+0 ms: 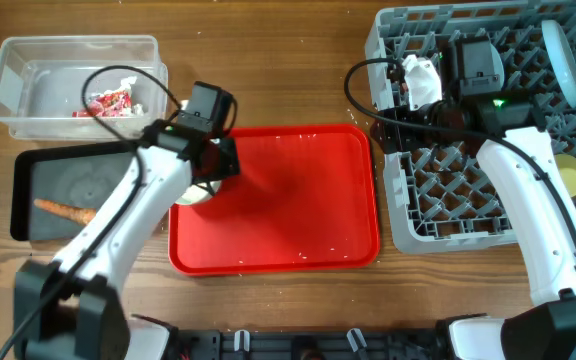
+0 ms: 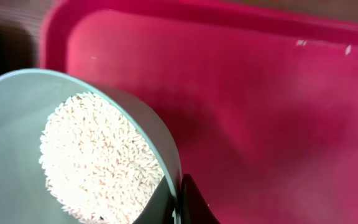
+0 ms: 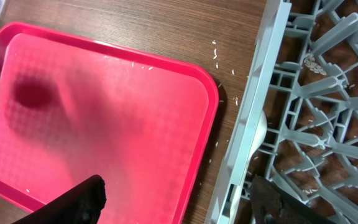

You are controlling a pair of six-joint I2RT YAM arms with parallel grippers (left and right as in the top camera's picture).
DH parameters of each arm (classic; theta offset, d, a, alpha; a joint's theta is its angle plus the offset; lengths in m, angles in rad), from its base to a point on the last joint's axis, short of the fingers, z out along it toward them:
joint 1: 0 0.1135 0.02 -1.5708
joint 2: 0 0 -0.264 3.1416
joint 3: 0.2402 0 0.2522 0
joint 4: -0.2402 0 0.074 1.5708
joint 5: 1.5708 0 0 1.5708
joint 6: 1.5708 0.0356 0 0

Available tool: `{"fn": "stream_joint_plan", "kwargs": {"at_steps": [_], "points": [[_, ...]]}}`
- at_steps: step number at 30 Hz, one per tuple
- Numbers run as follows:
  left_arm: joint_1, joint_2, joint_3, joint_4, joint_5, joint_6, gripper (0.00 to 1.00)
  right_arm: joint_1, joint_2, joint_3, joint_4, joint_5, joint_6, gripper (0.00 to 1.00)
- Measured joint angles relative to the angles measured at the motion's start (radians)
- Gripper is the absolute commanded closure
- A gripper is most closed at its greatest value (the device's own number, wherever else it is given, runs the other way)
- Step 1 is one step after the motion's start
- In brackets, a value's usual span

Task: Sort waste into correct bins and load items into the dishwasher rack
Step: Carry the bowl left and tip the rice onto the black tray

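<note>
My left gripper (image 1: pixel 215 165) (image 2: pixel 180 202) is shut on the rim of a pale blue-green bowl (image 2: pixel 11 130) (image 1: pixel 192 196). The bowl holds white rice (image 2: pixel 98 162) and is held over the left edge of the red serving tray (image 1: pixel 288 210). The clear tub (image 1: pixel 28 95) holds the red wrapper (image 1: pixel 113 102) and a white scrap (image 1: pixel 126 84). The black tray (image 1: pixel 78 175) holds the carrot stick (image 1: pixel 63 210). My right gripper (image 3: pixel 179 202) (image 1: pixel 390 105) is open and empty over the left wall of the grey rack (image 1: pixel 418 210) (image 3: pixel 253 99). The plate (image 1: pixel 562 55) and the yellow cup (image 1: pixel 571 175) are in the rack.
Loose rice grains (image 3: pixel 216 53) lie on the wood between the red tray (image 3: pixel 104 124) and the rack, and a few lie on the tray. The rack fills the right side of the table. A white crumpled-looking thing (image 1: pixel 421 80) shows by my right wrist.
</note>
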Motion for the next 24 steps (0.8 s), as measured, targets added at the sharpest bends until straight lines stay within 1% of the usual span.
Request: {"fn": "stream_joint_plan", "kwargs": {"at_steps": [5,9,12,13,16,17,19,24], "points": [[0.134,-0.098,0.0,-0.008,0.009,0.012,0.96,0.0,0.0,0.0,0.0,0.0,0.0,0.23],[0.313,-0.107,0.0,-0.004,0.129,0.053,0.96,0.0,0.0,0.0,-0.006,0.0,0.0,0.23],[0.447,-0.106,0.0,0.019,0.245,0.098,0.96,0.0,0.0,0.0,-0.014,0.0,0.0,0.23],[0.501,-0.106,0.0,0.023,0.301,0.122,0.96,0.0,0.0,0.0,-0.018,0.0,0.0,0.23],[0.609,-0.102,0.0,0.023,0.429,0.178,0.96,0.0,0.0,0.0,-0.022,0.0,0.0,0.24],[0.656,-0.092,0.0,0.023,0.495,0.204,0.96,0.0,0.0,0.0,-0.023,0.0,0.0,0.23],[0.728,-0.048,0.0,0.024,0.61,0.253,0.96,0.0,0.0,0.0,-0.026,0.0,0.0,0.24],[0.848,0.099,0.0,0.023,0.841,0.339,0.96,0.0,0.0,0.0,-0.035,0.0,0.0,0.24]]}}
